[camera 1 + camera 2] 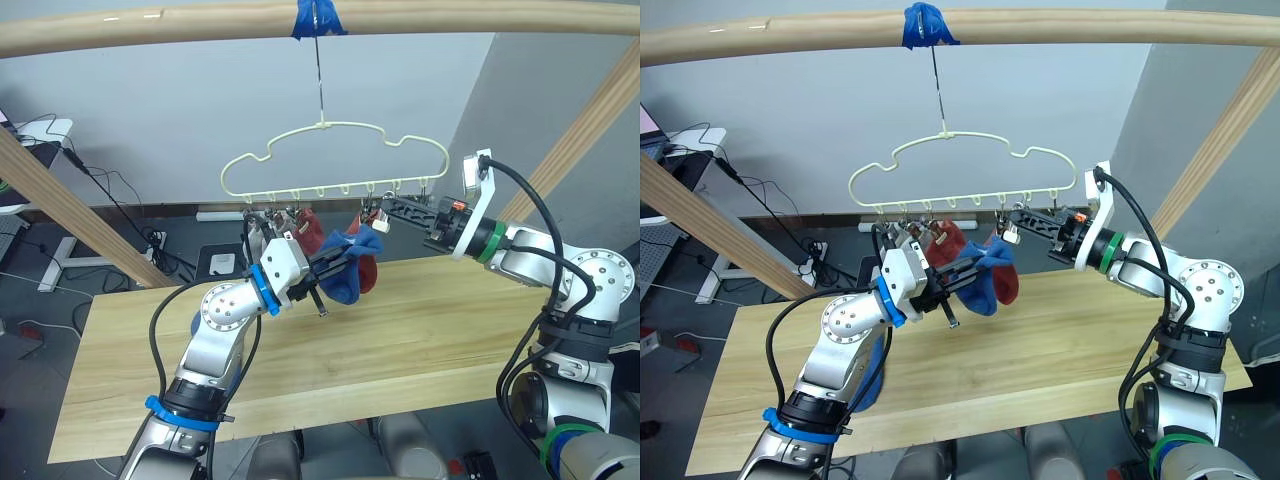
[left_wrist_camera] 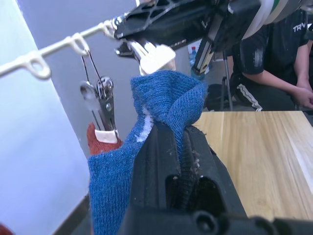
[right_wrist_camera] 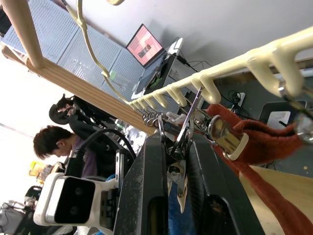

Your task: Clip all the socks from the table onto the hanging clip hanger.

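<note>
The long light-wood plank table point(image 1: 430, 330) lies below the work. Above it, the thin cream-yellow wire clip hanger point(image 1: 335, 160) hangs by its hook from a round wooden rail point(image 1: 200, 25) marked with blue tape. A dark red knit sock point(image 1: 312, 232) hangs already clipped.

The left gripper point(image 1: 335, 262) is clenched on a blue knit ankle sock point(image 1: 350, 268), holding its cuff up just beside a small metal clip point(image 2: 155, 56). The right gripper point(image 1: 385, 212) has its fingers closed on that clip's handles.

Judgement: the clip should be squeezed fully apart, the cuff fed well between its tips, and the clip let go before the sock.

Beyond are a grey wall, floor cables, a laptop point(image 3: 145, 43) and seated people.
</note>
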